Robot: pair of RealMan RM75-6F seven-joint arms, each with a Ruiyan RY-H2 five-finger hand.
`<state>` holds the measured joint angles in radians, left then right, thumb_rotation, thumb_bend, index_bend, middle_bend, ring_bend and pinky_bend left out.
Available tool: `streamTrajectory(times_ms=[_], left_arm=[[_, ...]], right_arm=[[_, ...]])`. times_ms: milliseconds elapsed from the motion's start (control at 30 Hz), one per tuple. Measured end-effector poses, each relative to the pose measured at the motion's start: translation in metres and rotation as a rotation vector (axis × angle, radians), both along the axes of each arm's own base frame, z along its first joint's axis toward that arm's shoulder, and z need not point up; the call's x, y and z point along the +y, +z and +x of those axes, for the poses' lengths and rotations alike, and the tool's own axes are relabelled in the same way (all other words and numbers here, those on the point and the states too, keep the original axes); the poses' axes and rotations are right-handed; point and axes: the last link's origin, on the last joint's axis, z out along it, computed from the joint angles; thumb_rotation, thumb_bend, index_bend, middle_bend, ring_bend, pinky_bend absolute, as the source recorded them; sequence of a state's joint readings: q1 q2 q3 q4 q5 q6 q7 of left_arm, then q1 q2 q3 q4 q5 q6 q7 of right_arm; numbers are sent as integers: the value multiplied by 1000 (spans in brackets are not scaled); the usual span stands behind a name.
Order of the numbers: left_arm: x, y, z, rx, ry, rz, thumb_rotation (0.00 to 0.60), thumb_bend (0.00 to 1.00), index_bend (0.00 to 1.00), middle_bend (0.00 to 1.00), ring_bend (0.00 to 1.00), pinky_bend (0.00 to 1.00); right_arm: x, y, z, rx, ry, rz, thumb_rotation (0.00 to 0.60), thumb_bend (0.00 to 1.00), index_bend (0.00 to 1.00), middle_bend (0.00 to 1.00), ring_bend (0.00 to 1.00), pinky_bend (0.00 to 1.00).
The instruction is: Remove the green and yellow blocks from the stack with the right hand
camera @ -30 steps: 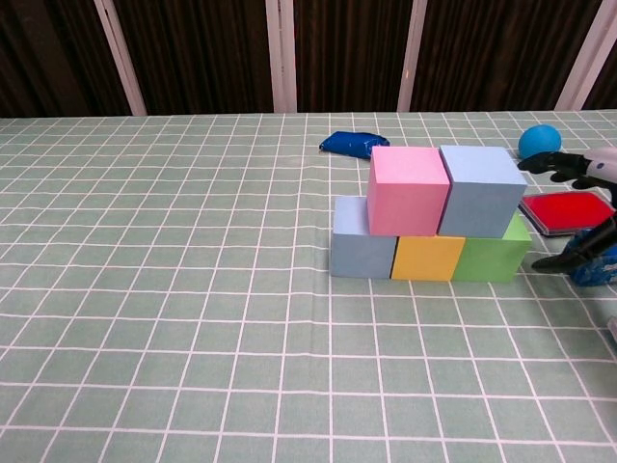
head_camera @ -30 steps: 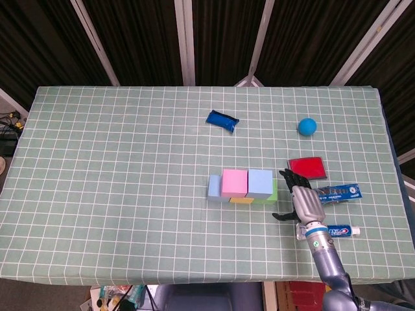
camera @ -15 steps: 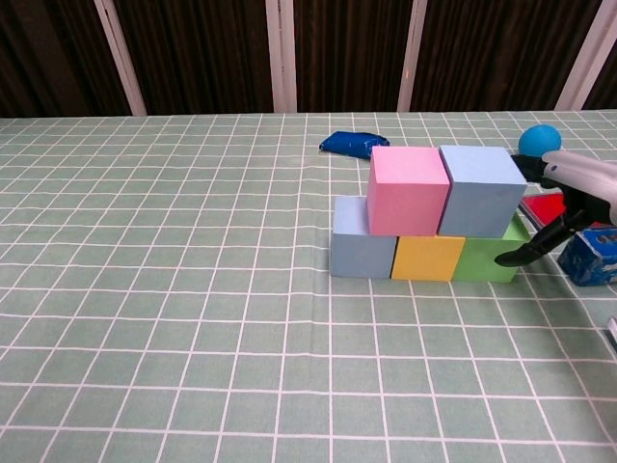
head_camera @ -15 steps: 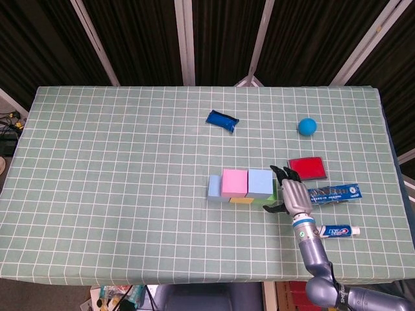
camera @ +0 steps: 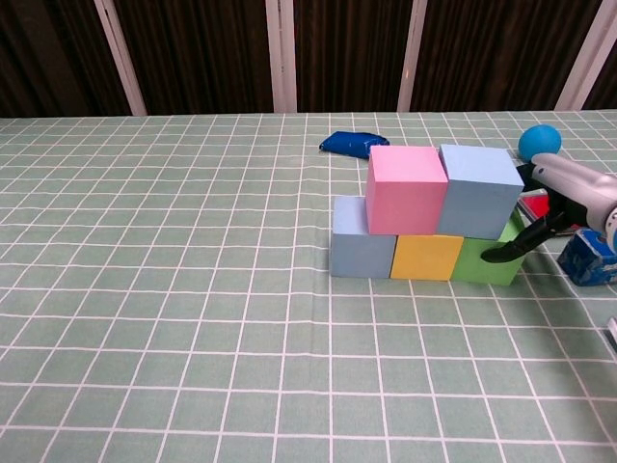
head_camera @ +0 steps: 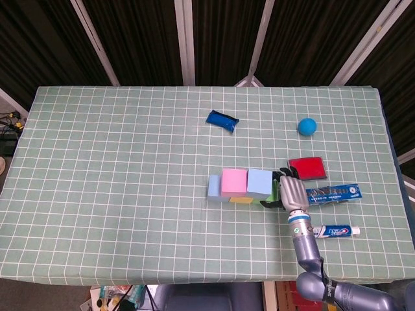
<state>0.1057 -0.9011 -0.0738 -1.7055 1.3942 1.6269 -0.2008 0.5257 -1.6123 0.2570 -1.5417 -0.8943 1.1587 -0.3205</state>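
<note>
Green checked tablecloth (head_camera: pixel 117 168), dark slatted wall behind (pale uprights) — right hand (head_camera: pixel 291 192) clasping green block (camera: pixel 487 260).

Red pad (head_camera: pixel 307 167), toothpaste box (head_camera: pixel 334 192) crowd stack's right.

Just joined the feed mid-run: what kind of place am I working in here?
Most likely a lab or test bench, not a home. The table wears a green checked cloth, dark panels on metal struts close off the back, and mismatched props sit around: foam blocks, a blue ball, toothpaste tubes.
</note>
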Motion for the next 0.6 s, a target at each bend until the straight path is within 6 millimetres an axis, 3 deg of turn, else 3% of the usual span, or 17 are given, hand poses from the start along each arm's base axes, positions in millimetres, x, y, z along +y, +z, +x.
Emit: streamTrajectory(times_ms=[300,600], left_arm=[[1,-4,2,11,1,-8,600,256,117,0,0,0],[1,-3,1,7,3,-10,600,256,120,0,0,0]], right_arm=[[-3,1,-8,-19,5,-43,600,119,692,477,246,0],[-22,27,6,29,51,-132,600,119,692,476,246,0]])
